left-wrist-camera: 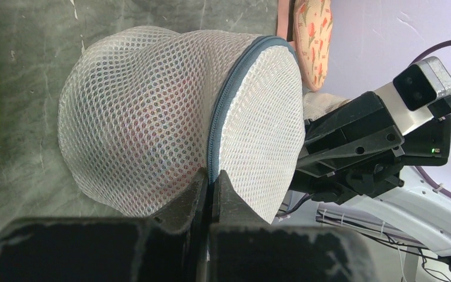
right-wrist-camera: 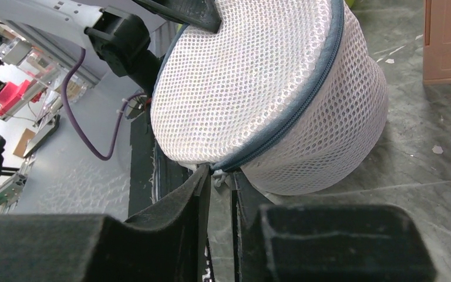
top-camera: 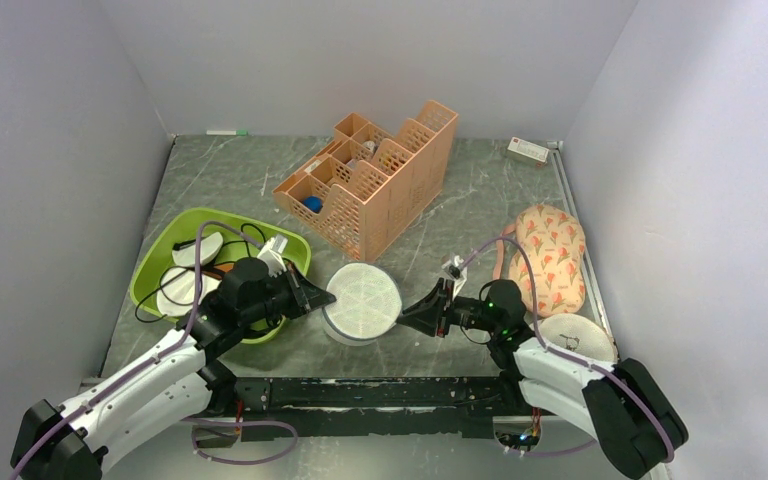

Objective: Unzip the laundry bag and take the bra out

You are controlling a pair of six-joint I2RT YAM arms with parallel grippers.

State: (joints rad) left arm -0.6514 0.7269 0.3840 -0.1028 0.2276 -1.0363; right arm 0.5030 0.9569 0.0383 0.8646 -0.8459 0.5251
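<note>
The laundry bag [top-camera: 361, 300] sits zipped at centre of the table [top-camera: 460, 200], left gripper [left-wrist-camera: 212, 176] clamped on its rim at 9 o'clock, right gripper [right-wrist-camera: 217, 176] near-closed at 3 o'clock, hold on the puller unconfirmed: secure it, then draw along the zip.

Orange organizer [top-camera: 400, 200] far-centre, green tray [top-camera: 165, 235] w/ cables left — floral cloth [top-camera: 552, 255], beige pouch [top-camera: 578, 335] right.

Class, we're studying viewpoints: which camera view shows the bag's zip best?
Right wrist: the grey zip curves round the bag down to the right fingers. Left wrist shows a shorter stretch, ending at the left fingers. The top view shows only the lid, the zip barely visible.
</note>
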